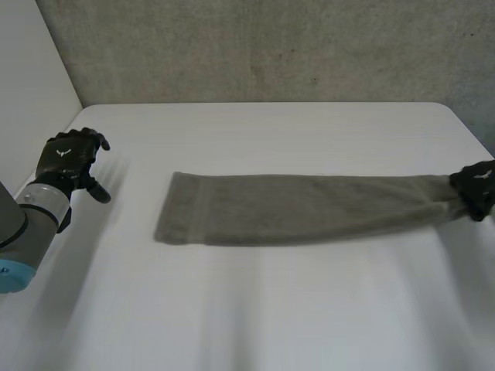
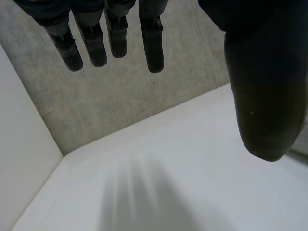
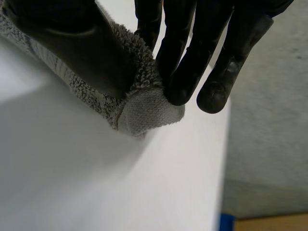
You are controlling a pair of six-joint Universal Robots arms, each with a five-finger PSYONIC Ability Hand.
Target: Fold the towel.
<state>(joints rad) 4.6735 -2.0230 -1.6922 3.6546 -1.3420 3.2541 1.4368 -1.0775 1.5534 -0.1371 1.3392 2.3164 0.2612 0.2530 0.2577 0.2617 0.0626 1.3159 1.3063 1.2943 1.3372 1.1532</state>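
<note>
grey towel (image 1: 302, 209): long strip, centre frame, likely folded lengthwise | right hand (image 1: 474, 188): fingers (image 3: 180, 72) clamped on its right end | left hand (image 1: 71, 158): fingers apart, empty, far left | remaining: crosswise folds

A white table (image 1: 271, 317) stands against a rough grey wall (image 1: 271, 46), a white panel (image 1: 31, 62) at its left.

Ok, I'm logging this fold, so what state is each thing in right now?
Towel: stretched out in a long strip on the table, one end pinched.
Right hand: shut on the towel's end.
Left hand: open, holding nothing, apart from the towel.
</note>
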